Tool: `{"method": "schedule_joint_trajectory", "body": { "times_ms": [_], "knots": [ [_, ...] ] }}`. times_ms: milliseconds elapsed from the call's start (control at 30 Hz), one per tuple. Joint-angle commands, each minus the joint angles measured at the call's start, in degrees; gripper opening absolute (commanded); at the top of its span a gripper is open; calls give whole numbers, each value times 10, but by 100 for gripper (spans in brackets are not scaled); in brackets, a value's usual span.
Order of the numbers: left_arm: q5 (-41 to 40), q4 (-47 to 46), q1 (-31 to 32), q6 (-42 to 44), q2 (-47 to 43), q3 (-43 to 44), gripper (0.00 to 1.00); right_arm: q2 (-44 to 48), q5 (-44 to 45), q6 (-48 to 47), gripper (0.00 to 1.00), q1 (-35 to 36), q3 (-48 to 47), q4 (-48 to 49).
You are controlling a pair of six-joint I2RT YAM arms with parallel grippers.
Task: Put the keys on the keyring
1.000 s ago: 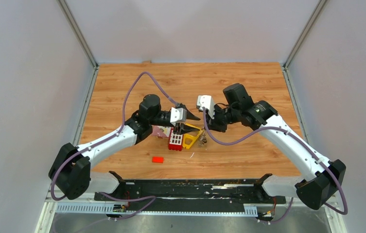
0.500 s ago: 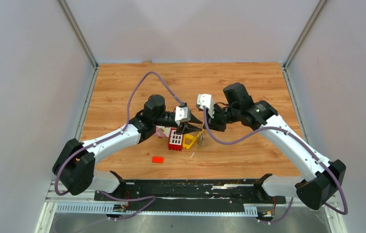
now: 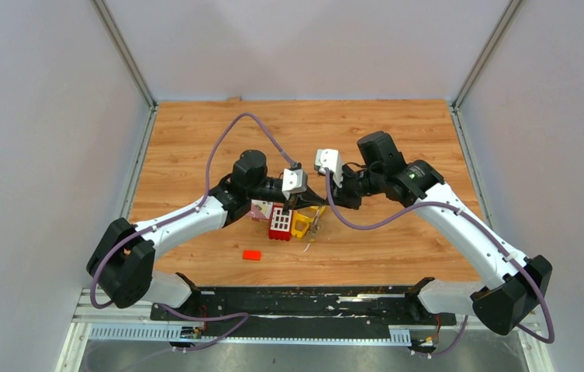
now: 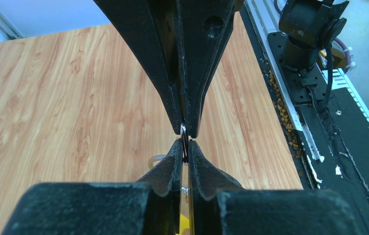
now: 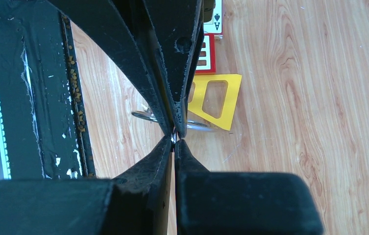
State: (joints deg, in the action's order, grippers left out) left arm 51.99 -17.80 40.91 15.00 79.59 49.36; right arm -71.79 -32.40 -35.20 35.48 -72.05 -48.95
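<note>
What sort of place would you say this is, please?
Most likely a robotics lab workcell: a wood-grain tabletop walled by plain grey panels, with two robot arms bolted along a black rail.

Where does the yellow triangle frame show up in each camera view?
Top external: yellow frame near picture centre, right of the red block.
Left wrist: only a yellow sliver at the bottom edge, likely it.
Right wrist: upper middle.
Shared landmark: black rail at the near edge.

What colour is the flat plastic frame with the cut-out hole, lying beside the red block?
Yellow. The frame shows best in the right wrist view.
</note>
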Motion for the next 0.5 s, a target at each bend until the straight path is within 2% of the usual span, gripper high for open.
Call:
{"method": "schedule_joint_trajectory", "body": {
  "times_ms": [0,100,267,367,467],
  "knots": [
    [11,-1,3,-6,1,23,7,16,-8,4,0,-1,-22,31],
    [17,-1,3,-10,1,22,0,16,-6,3,0,-1,-20,33],
    [13,-22,3,-31,-7,4,0,24,-4,-4,3,-7,-13,37],
    [8,-66,3,-73,-17,-15,0,41,-35,-17,17,-29,4,44],
    [9,-123,3,-118,-25,-33,0,72,-99,-28,35,-61,32,62]
  ]
}}
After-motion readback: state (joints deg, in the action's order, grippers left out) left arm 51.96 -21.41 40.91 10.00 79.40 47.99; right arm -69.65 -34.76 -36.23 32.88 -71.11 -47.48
